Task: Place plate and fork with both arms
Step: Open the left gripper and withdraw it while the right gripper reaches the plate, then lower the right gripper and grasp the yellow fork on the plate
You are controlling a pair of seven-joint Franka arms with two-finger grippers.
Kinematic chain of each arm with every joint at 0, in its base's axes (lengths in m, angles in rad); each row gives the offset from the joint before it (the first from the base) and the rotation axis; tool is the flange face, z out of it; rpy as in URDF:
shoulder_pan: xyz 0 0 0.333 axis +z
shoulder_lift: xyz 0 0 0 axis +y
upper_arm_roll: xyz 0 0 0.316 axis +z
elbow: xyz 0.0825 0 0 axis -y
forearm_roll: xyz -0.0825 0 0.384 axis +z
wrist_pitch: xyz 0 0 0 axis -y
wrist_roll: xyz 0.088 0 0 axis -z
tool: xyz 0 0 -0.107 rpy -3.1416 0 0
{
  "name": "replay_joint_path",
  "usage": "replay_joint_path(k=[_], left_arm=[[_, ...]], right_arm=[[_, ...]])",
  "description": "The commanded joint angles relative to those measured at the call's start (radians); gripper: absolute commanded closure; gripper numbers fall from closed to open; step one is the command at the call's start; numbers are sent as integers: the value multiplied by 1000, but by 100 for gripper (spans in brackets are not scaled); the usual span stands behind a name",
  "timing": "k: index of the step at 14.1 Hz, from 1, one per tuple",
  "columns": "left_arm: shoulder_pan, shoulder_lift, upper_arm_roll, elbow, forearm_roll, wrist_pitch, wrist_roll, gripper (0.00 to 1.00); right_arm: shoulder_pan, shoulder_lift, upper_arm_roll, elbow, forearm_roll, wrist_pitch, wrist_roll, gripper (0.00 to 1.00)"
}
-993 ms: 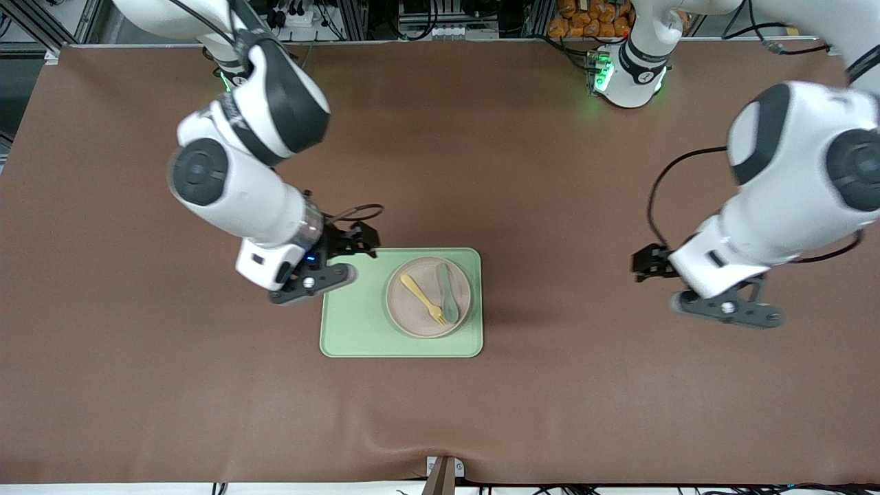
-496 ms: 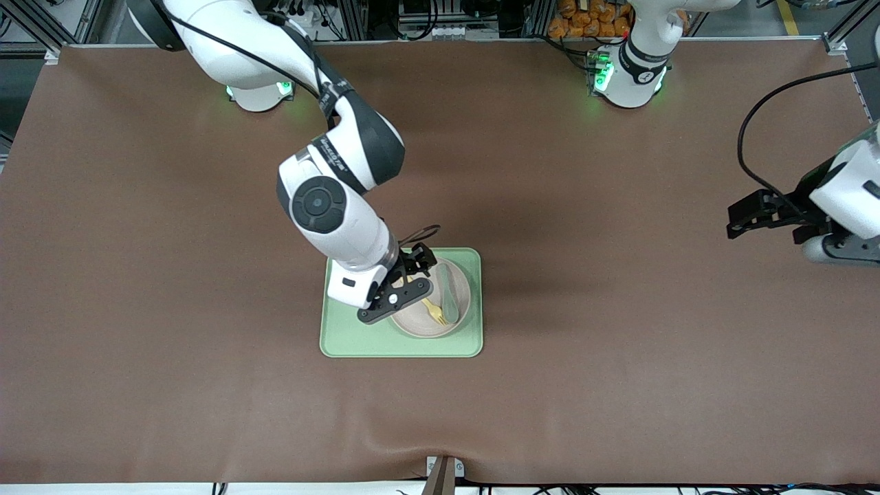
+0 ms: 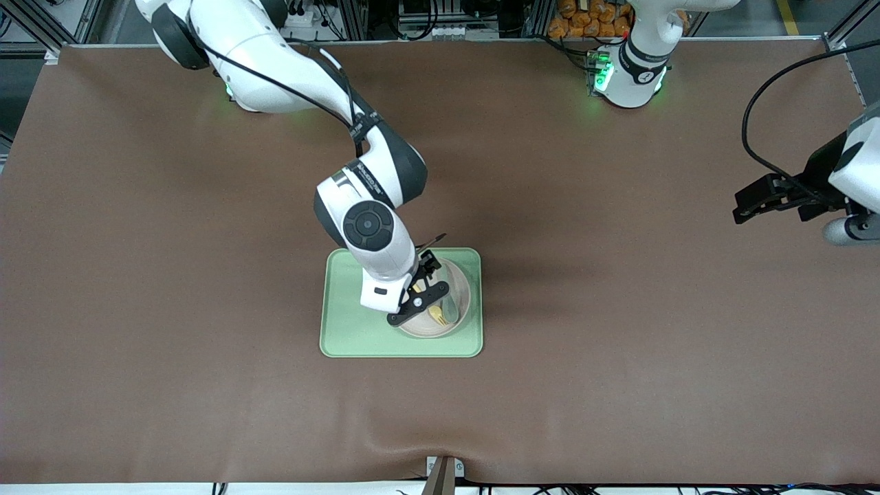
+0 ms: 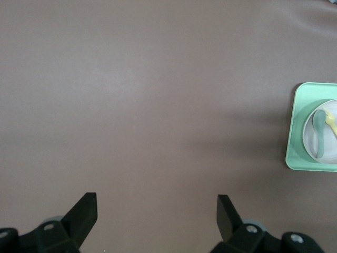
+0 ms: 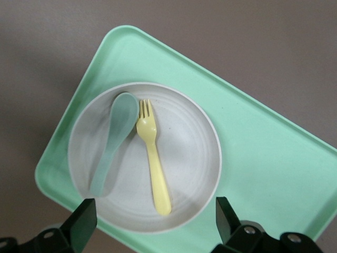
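Note:
The beige-pink plate [image 5: 189,158] rests on a light-green tray [image 5: 263,158], with the pale-yellow fork [image 5: 152,158] lying in it next to a teal spoon [image 5: 113,137]. My right gripper [image 5: 156,210] hangs open well above the plate, its fingers either side of the fork's handle end and touching nothing. In the front view the right gripper [image 3: 421,302] hides much of the plate [image 3: 462,295]; the fork's tines [image 3: 436,315] and part of the spoon show. My left gripper [image 4: 155,204] is open and empty over bare table at the left arm's end of the table [image 3: 849,230].
The tray [image 3: 344,330] lies mid-table on a brown mat. The spoon [image 3: 450,302] lies in the plate beside the fork, on the side toward the left arm. The left wrist view shows the tray [image 4: 303,132] far off at its edge.
My right arm swung from the tray's edge to over the plate and came lower. My left arm pulled away toward its own end of the table. Both grippers stayed open.

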Motion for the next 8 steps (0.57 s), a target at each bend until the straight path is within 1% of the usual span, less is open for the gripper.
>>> replay_joint_path(k=[1,2,4,8], left_arm=[[46,-96,-11,-114,18,10,-15,0],[51,-115,-9,-143,18,22,-15,0],[54,-161,-9,-211,18,60,-15,0],[65,-167,-8,-216,18,63,-15,0]], right_arm=[[24,50,-6,42,-60,9,-16,0],[24,63,-6,42,-71,16,-14,5],[30,85,-6,42,-73,60,-13,10],[39,114,-8,42,-87,103,-11,10]])
